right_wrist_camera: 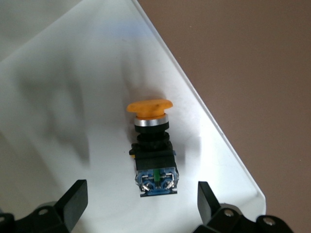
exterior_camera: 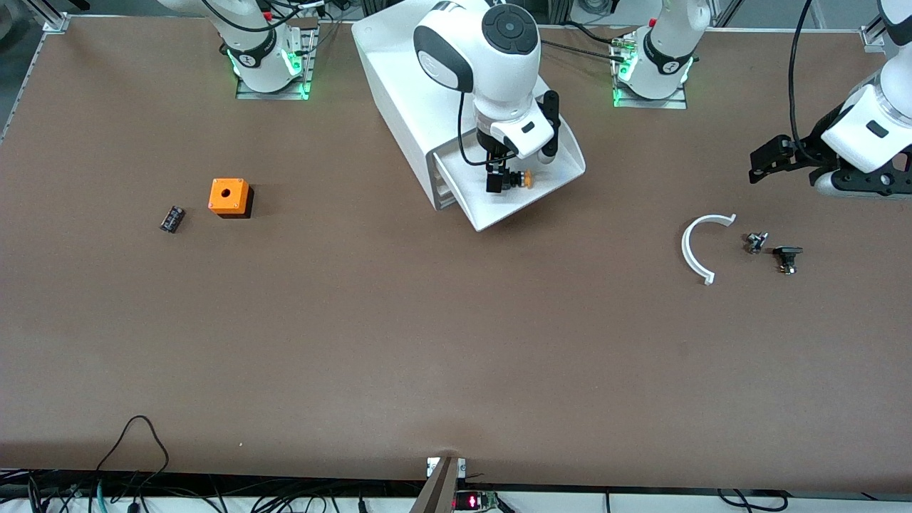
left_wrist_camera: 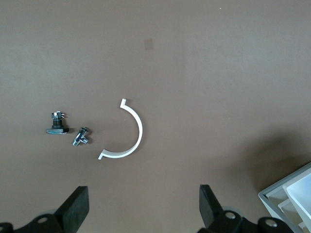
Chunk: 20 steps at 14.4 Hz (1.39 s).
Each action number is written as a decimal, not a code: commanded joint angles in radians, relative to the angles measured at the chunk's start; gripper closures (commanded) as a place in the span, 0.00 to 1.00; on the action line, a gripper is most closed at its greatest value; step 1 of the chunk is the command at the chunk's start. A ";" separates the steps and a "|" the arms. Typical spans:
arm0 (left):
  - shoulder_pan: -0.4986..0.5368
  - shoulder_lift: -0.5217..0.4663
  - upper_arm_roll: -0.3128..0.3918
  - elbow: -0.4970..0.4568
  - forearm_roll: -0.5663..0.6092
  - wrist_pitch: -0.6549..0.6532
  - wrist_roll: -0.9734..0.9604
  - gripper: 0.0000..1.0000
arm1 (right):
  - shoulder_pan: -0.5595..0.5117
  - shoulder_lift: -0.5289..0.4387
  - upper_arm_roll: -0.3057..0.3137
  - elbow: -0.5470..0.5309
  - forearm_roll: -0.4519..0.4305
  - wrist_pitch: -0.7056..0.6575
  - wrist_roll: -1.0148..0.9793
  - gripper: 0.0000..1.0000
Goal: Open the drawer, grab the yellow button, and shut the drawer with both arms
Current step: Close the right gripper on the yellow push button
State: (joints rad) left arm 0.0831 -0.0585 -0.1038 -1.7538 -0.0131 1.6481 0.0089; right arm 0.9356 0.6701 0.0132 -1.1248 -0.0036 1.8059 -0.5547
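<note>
The top drawer [exterior_camera: 514, 208] is pulled out of the white cabinet [exterior_camera: 399, 85]. The button [exterior_camera: 524, 179], with an orange cap on a dark body, lies on its side on the drawer floor. My right gripper [exterior_camera: 499, 178] hangs over the drawer, open. In the right wrist view the button [right_wrist_camera: 151, 145] lies on the white drawer floor [right_wrist_camera: 73, 73]. Its base end is level with my right gripper's [right_wrist_camera: 141, 188] spread fingertips and touches neither. My left gripper [exterior_camera: 761, 162] is open and empty over the table at the left arm's end; it also shows in the left wrist view [left_wrist_camera: 143, 191].
A white curved piece [exterior_camera: 695, 249] and two small metal parts [exterior_camera: 755, 242] [exterior_camera: 787, 258] lie below the left gripper. An orange cube with a hole [exterior_camera: 229, 196] and a small black part [exterior_camera: 172, 218] lie toward the right arm's end. The cabinet's corner [left_wrist_camera: 291, 194] shows in the left wrist view.
</note>
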 commanded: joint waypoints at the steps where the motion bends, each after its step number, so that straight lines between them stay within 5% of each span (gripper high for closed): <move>1: -0.008 0.002 0.001 0.020 0.021 -0.017 -0.010 0.00 | -0.003 0.042 0.005 0.040 0.010 0.010 -0.025 0.00; 6: -0.008 0.003 0.001 0.022 0.018 -0.017 -0.010 0.00 | -0.001 0.063 0.007 0.040 0.008 0.023 -0.028 0.00; 10: -0.008 0.005 0.003 0.022 0.016 -0.016 0.000 0.00 | 0.005 0.065 0.008 0.040 0.002 0.046 -0.024 0.38; 15: -0.009 0.009 -0.001 0.022 0.016 -0.014 -0.001 0.00 | 0.008 0.059 0.008 0.040 -0.013 0.046 -0.025 0.68; 20: -0.009 0.029 0.001 0.036 0.018 -0.014 0.003 0.00 | 0.037 0.013 -0.009 0.040 -0.035 0.056 0.053 0.78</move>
State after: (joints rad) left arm 0.0799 -0.0554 -0.1048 -1.7524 -0.0131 1.6481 0.0088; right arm 0.9529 0.7111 0.0160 -1.0985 -0.0216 1.8627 -0.5558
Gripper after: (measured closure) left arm 0.000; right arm 0.590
